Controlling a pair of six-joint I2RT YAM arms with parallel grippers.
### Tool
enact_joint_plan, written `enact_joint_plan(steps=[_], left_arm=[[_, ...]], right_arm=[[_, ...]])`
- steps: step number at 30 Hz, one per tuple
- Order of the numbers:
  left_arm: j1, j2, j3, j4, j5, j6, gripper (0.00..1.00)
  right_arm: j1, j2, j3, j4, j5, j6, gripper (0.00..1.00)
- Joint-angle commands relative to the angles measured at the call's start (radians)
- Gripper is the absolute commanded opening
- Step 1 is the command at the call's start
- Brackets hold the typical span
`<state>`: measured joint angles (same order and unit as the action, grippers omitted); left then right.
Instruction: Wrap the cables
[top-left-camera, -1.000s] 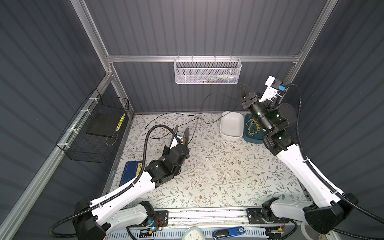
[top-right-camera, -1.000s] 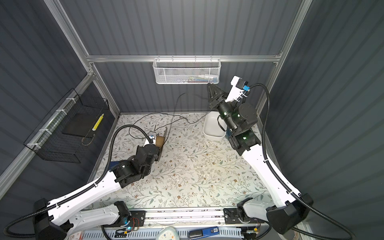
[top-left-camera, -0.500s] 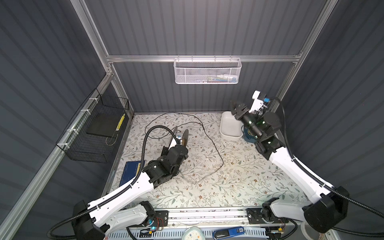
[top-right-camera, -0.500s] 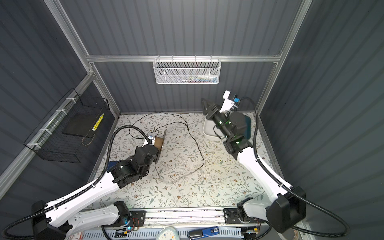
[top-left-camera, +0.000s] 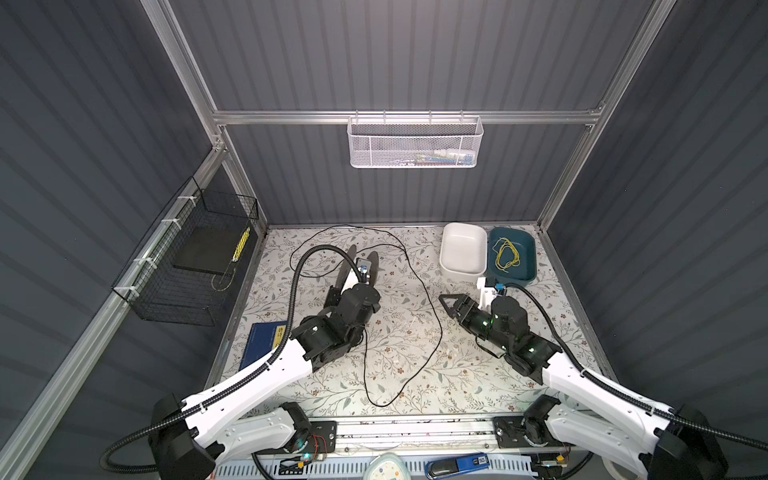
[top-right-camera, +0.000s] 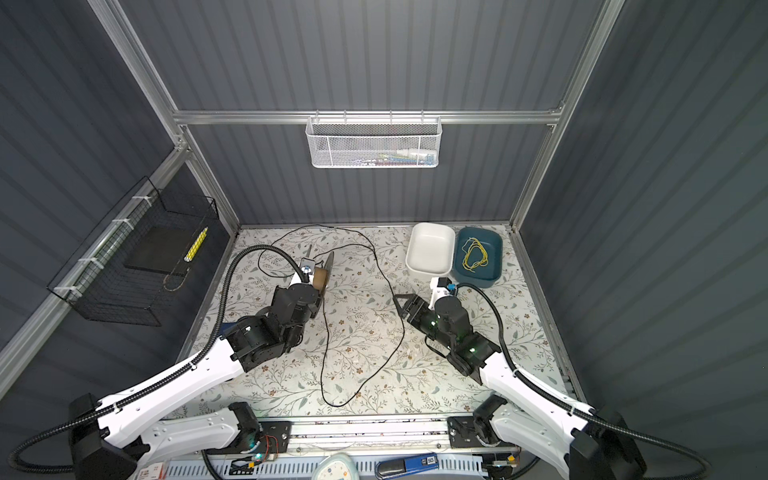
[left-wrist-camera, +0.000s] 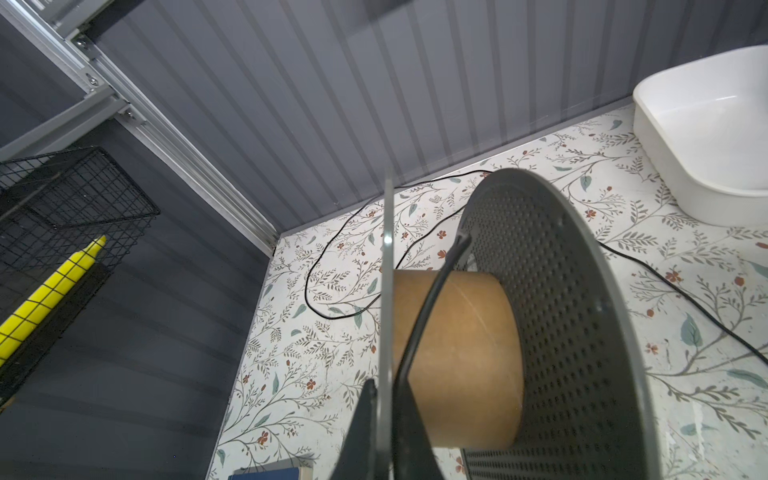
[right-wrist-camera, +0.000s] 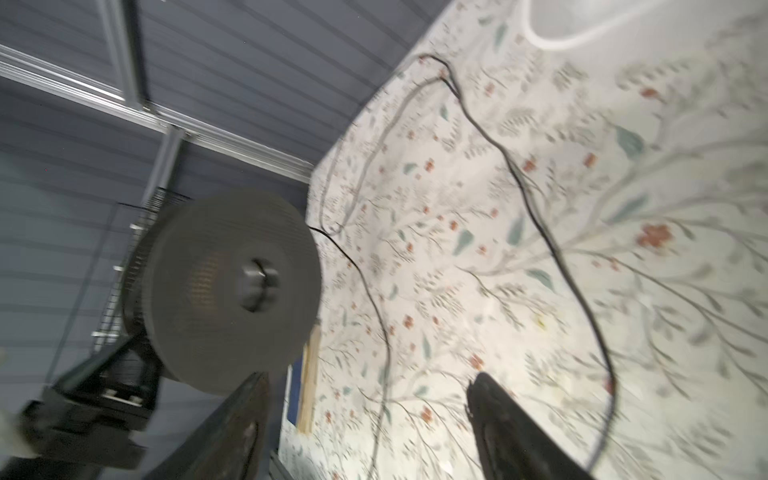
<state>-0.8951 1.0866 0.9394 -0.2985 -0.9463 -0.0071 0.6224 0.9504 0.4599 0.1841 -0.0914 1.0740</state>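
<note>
Right jaws now lower, open, off the cable (left-wrist-camera: 427, 309); left jaws closed on spool (left-wrist-camera: 457, 353).

open mat (top-left-camera: 401, 347) mid-table, crossed by the slack cable (top-left-camera: 365, 370) loop.

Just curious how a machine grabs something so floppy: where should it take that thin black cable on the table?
Probably the gently curved run of the cable lying flat beside the open right gripper. Come straight down from above, fingers astride the cord: it is thin and flush with the table, so a sideways approach would likely just push it.
</note>
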Motion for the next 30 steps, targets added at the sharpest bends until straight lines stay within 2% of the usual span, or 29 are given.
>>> enact_joint_plan(steps=[1,7,13,20,27,30], left_arm=[[0.001,-0.029,0.083,0.135,-0.059,0.065,0.0],[0.001,-0.004,0.277,0.233,0.01,0.227,0.0],[0.001,0.08,0.437,0.376,0.053,0.436,0.0],[0.001,0.173,0.641,0.427,0.103,0.525,0.0],[0.001,0.209,0.712,0.433,0.136,0.533,0.0],[0.001,0.217,0.735,0.42,0.139,0.532,0.0]], right_arm=[[0.018,-0.007,-0.059,-0.066,-0.071,0.052,0.78],[0.064,0.035,-0.156,0.094,-0.088,0.131,0.8],[0.131,0.2,-0.162,0.296,-0.109,0.203,0.81],[0.187,0.358,-0.159,0.487,-0.101,0.304,0.84],[0.267,0.612,-0.07,0.745,-0.057,0.461,0.86],[0.307,0.738,-0.004,0.872,0.0,0.532,0.87]])
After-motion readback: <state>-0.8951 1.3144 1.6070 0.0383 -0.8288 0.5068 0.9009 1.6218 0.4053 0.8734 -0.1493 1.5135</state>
